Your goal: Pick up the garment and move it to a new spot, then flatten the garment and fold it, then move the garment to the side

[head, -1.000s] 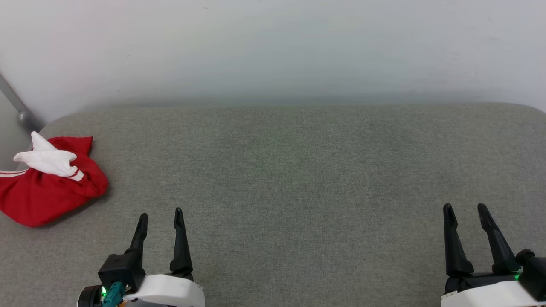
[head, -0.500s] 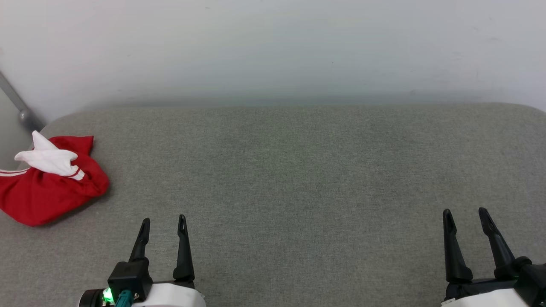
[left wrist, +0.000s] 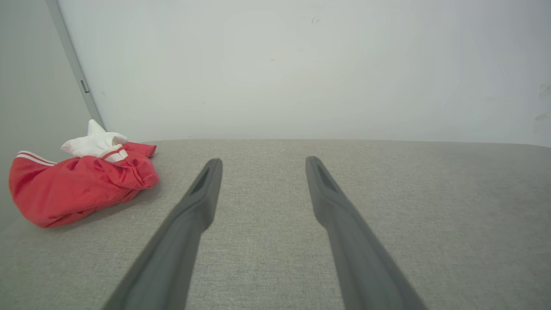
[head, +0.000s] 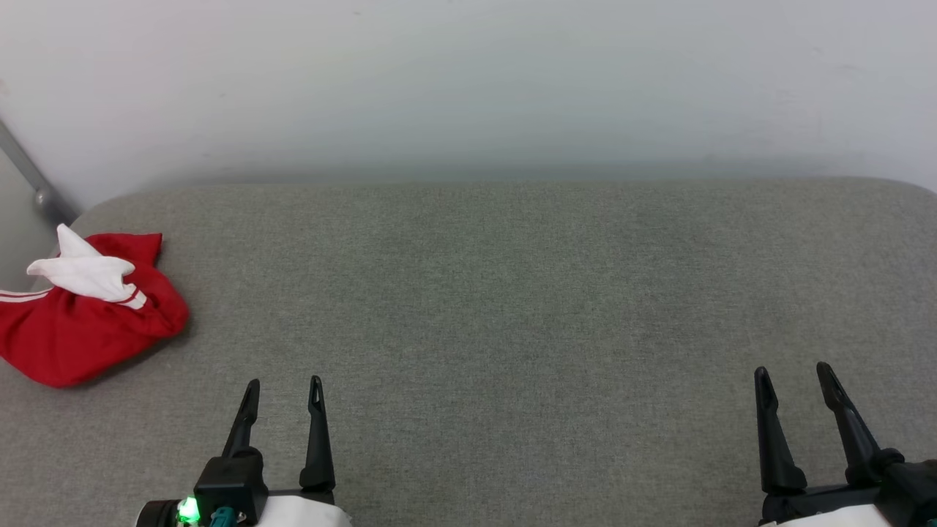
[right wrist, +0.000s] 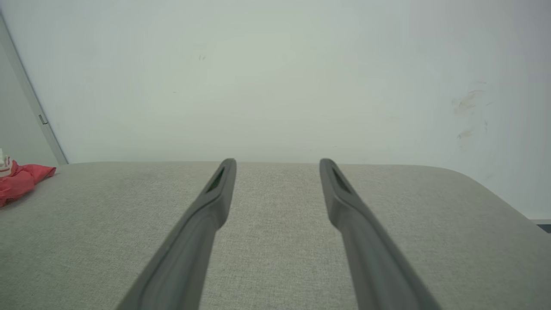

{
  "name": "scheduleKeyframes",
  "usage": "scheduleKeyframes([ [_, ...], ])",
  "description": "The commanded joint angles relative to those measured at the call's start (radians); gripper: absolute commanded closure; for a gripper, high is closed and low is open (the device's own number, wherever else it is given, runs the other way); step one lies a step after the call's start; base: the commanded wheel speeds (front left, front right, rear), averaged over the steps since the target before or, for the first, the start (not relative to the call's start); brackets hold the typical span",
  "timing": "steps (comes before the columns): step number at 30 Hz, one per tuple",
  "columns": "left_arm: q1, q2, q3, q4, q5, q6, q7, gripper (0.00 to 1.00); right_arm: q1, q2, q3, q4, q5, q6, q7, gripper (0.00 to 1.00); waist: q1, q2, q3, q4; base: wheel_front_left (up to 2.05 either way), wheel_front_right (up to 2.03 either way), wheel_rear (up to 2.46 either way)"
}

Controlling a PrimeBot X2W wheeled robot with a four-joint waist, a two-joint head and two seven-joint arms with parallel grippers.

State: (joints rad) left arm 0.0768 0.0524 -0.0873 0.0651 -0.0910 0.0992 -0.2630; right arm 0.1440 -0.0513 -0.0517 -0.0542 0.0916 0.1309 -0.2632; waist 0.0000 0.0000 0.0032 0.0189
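Note:
The garment (head: 77, 318) lies bunched in a red heap at the far left of the grey padded surface (head: 512, 293), a white sleeve with red-white trim on top; its print is hidden. The left wrist view has the garment (left wrist: 77, 185) at its left, and the right wrist view catches a red corner of the garment (right wrist: 19, 181) at its left edge. My left gripper (head: 284, 386) stands open near the front edge, to the right of the heap and apart from it, holding nothing. My right gripper (head: 793, 373) stands open at the lower right, holding nothing.
A pale wall (head: 468, 88) rises behind the padded surface. A grey metal bar (head: 33, 179) slants down the wall at the far left, just behind the garment. The surface's right end is rounded (right wrist: 495, 189).
Both grippers have drawn back toward the bottom edge of the head view, still open. The garment has not moved.

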Motion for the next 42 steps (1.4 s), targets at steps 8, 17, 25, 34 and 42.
scheduleKeyframes([
  [8, 0.008, -0.002, 0.006, 0.007, -0.017, -0.008, -0.003, 0.00, 0.006, 0.002, -0.001, 0.013, 0.029, 0.000, -0.002, 0.00, 0.0000, 0.0000, 0.001, 0.000, 0.00, 0.00, 0.00],
  [17, 0.008, -0.003, 0.004, 0.010, -0.027, -0.004, -0.003, 0.00, 0.008, 0.002, 0.002, 0.021, 0.042, 0.000, -0.002, 0.00, 0.0000, 0.0000, 0.001, 0.001, 0.00, 0.00, 0.00],
  [25, 0.003, -0.003, 0.000, 0.011, -0.028, -0.004, -0.003, 0.00, 0.013, 0.002, 0.000, 0.019, 0.043, 0.000, -0.002, 0.00, 0.0000, 0.0000, 0.000, 0.014, 0.00, 0.00, 0.00],
  [34, -0.005, -0.003, 0.014, 0.014, -0.025, 0.007, -0.003, 0.00, 0.023, 0.002, 0.005, 0.010, 0.038, 0.000, -0.002, 0.00, 0.0000, 0.0000, 0.000, 0.090, 0.00, 0.00, 0.00],
  [42, 0.002, -0.002, 0.026, 0.011, -0.029, 0.017, -0.003, 0.00, 0.028, 0.002, 0.011, 0.002, 0.032, 0.000, -0.002, 0.00, 0.0000, 0.0000, -0.002, 0.204, 0.00, 0.00, 0.00],
])
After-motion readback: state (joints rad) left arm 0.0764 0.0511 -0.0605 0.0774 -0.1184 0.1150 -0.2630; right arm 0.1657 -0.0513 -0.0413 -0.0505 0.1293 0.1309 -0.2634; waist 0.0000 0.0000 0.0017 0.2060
